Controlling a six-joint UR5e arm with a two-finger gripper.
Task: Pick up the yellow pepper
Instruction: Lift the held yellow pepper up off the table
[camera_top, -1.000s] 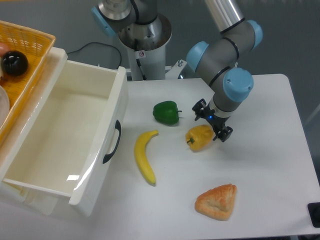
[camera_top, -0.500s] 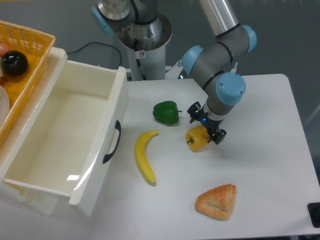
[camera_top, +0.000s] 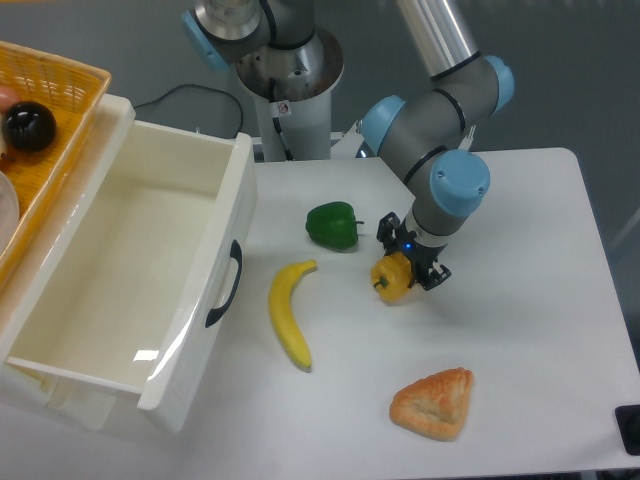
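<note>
Nearest the camera: a triangular pastry (camera_top: 433, 402) sitting at the front of the white table (camera_top: 540, 330), well apart from the action, just clutter as far as this job goes. Bit further back on the left, a banana (camera_top: 290, 314) lying lengthwise beside the open white drawer (camera_top: 120, 270), also not involved. Worth noting because it's yellow too, but long and curved, so not the target.

Middle of the table: the yellow pepper (camera_top: 393, 279), lying on the tabletop with its stem end pointing left, green pepper (camera_top: 333, 225) close behind it to the left. Enough of a gap between the two for fingers to come in from the right side, which probably explains the approach angle.

Gripper (camera_top: 412, 262) down right on the yellow pepper, straddling its right-hand side. Jaws only narrowly apart, looks like both fingers pressed against the pepper or very nearly. Can't say for sure if the squeeze is complete. Pepper apparently resting on the table, not lifted yet.

Far back: the arm's base column (camera_top: 290, 90), plus an orange basket (camera_top: 50, 130) up at the left edge.
</note>
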